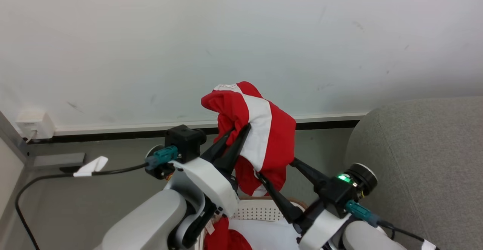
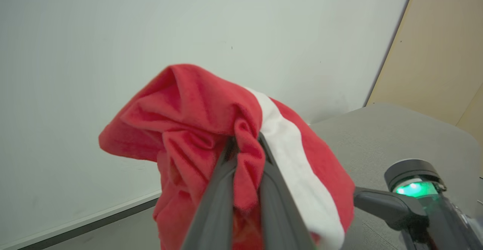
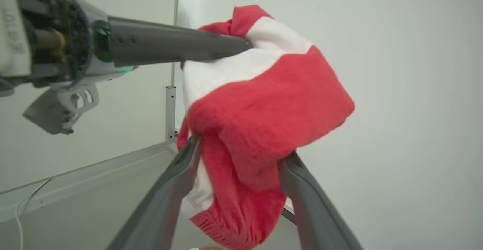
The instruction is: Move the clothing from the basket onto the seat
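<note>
Because the large rounded seat in light grey woven fabric (image 1: 415, 159) lies to the robot's right, the load must travel that way. Below, the small cream-white perforated plastic basket (image 1: 260, 211) holds more red cloth (image 1: 226, 238). Above it hangs the red garment with a white stripe (image 1: 264, 129), clear of the rim. The left gripper (image 1: 237, 132) is clamped on a bunched fold (bearing the weight, I judge); the right gripper (image 1: 277, 168) stands spread wide astride the dangling hem, pinching nothing.
</note>
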`<state>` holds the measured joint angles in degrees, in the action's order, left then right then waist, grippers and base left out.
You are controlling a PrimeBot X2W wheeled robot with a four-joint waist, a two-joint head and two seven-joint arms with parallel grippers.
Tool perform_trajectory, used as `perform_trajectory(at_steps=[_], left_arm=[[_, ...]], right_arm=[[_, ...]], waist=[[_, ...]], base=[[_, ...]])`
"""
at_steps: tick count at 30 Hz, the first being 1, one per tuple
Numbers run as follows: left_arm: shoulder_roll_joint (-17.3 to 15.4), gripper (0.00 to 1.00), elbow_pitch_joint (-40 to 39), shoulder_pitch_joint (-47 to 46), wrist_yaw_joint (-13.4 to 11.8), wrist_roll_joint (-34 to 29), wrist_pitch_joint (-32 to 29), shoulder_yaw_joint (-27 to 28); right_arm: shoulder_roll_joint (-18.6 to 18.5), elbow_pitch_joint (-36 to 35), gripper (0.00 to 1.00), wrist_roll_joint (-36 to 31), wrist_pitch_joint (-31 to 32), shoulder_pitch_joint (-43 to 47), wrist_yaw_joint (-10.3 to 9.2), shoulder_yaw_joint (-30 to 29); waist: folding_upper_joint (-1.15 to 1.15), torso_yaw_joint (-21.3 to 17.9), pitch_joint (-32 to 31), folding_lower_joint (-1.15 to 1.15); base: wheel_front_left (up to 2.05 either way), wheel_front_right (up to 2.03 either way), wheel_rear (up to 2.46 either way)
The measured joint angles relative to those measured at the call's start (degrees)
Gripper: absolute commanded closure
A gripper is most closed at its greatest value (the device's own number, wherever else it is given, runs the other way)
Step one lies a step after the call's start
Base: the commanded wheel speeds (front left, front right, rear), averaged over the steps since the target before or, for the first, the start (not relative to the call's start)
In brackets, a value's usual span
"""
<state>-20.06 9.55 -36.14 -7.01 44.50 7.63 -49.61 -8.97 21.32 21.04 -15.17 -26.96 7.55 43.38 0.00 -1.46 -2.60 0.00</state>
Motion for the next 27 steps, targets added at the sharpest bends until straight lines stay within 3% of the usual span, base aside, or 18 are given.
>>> perform_trajectory(at_steps=[7, 8, 9, 11, 19, 21, 22, 23, 24, 27], left_arm=[[1.3, 1.0, 0.88, -0.83, 0.67, -0.07, -0.09, -1.08], [1.42, 1.0, 0.99, -0.91, 0.68, -0.07, -0.22, -1.16], [1.52, 1.0, 1.11, -0.97, 0.75, -0.07, -0.23, -1.23], [1.68, 1.0, 1.44, -1.0, 0.93, -0.07, -0.22, -1.38], [1.7, 1.0, 2.55, -1.0, 0.58, -0.05, 0.44, -1.12], [1.68, 0.79, 2.72, -0.99, 0.4, -0.02, 0.53, -1.03], [1.68, 0.64, 2.76, -0.99, 0.26, 0.03, 0.55, -0.97], [1.68, 0.36, 2.8, -0.98, 0.08, 0.03, 0.58, -0.92], [1.68, 0.0, 2.88, -0.97, 0.04, 0.04, 0.58, -0.92], [1.7, 0.0, 2.99, -0.91, -0.11, 0.22, 0.58, -0.97]], right_arm=[[4.43, 7.28, 0.0, 0.76, 0.0, -5.41, 0.0, 1.38], [4.86, 8.1, 0.05, 0.77, 0.0, -5.78, 0.0, 1.2], [5.22, 8.56, 0.51, 0.94, 0.0, -6.01, 0.0, 0.57], [5.55, 9.02, 1.0, 1.14, 0.0, -6.35, 0.0, -0.42], [5.97, 9.47, 1.0, 2.34, 0.0, -6.41, 0.0, -0.2], [6.02, 9.49, 1.0, 2.34, 0.0, -6.38, 0.0, -0.37], [6.04, 9.48, 1.0, 2.34, 0.0, -6.37, 0.0, -0.56], [6.04, 9.46, 1.0, 2.33, 0.0, -6.37, 0.0, -0.78], [6.04, 9.4, 1.0, 2.32, 0.0, -6.35, 0.0, -1.02], [6.04, 8.94, 1.0, 2.12, 0.0, -6.22, 0.0, -1.86]], waist=[[0.0, 0.27, 0.16, 0.01], [0.0, 0.36, 0.14, 0.0], [0.0, 0.46, 0.13, 0.0], [0.0, 0.63, 0.09, 0.01], [0.0, 0.71, -0.12, 0.0], [0.0, 0.48, -0.16, 0.0], [0.0, 0.36, -0.18, 0.0], [0.0, 0.24, -0.17, 0.0], [0.0, 0.13, -0.16, 0.0], [0.0, -0.07, -0.13, 0.0]], base=[[0.0, 0.0, 0.0], [0.0, 0.0, 0.0], [0.0, 0.0, 0.0], [0.0, 0.0, 0.0], [0.0, 0.0, 0.0], [0.0, 0.0, 0.0], [0.0, 0.0, 0.0], [0.0, 0.0, 0.0], [0.0, 0.0, 0.0], [0.0, 0.0, 0.0]])
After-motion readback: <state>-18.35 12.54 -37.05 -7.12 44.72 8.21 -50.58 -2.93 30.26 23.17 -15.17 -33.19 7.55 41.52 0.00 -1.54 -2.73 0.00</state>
